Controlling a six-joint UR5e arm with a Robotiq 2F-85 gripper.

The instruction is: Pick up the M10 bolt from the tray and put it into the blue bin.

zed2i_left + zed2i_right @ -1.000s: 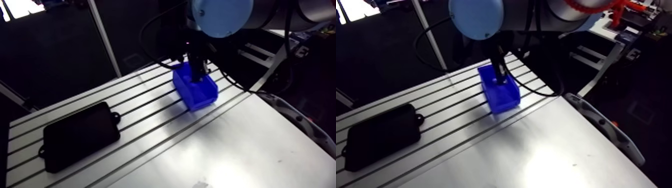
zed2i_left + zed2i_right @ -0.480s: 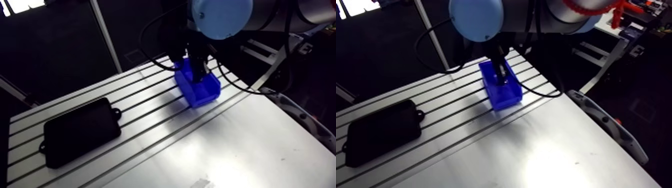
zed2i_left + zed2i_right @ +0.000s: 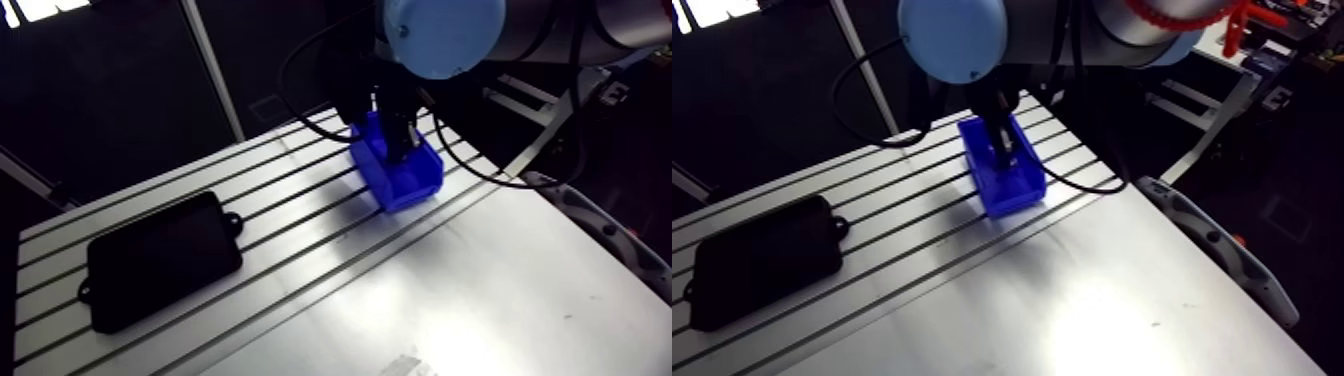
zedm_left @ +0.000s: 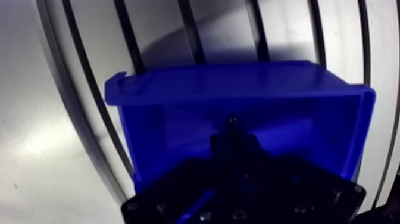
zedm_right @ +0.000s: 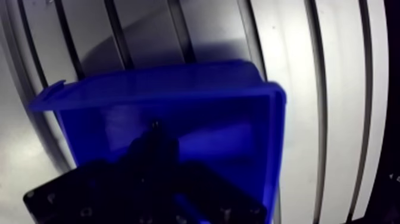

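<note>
Little has changed since the earlier frames: the whole arm view has slid slightly, which is the camera riding with the arm. The blue plastic bin [image 3: 408,190] sits where it did at the far right of the slotted aluminium table [image 3: 450,290], and the flat black tray [image 3: 160,262] at the near left. You still have the gripper [image 3: 400,152] hanging inside the bin's mouth. From the wrist view it reads as one dark mass rising within the blue walls, with the bin's far wall ahead of it. Whether it is clamped on anything or already slack, you cannot tell. The M10 bolt itself cannot be made out. A small pale glint [image 4: 234,121] at the tip of the dark mass may be its end, but that is a guess. None shows on the visible blue floor, and the tray is too dark to read. What matters for your release is that the bin's floor lies straight below the gripper, inside all four walls, with the bin's long side seemingly lying across the table's slots. A plain opening should therefore drop the bolt in without any sideways correction.
</note>
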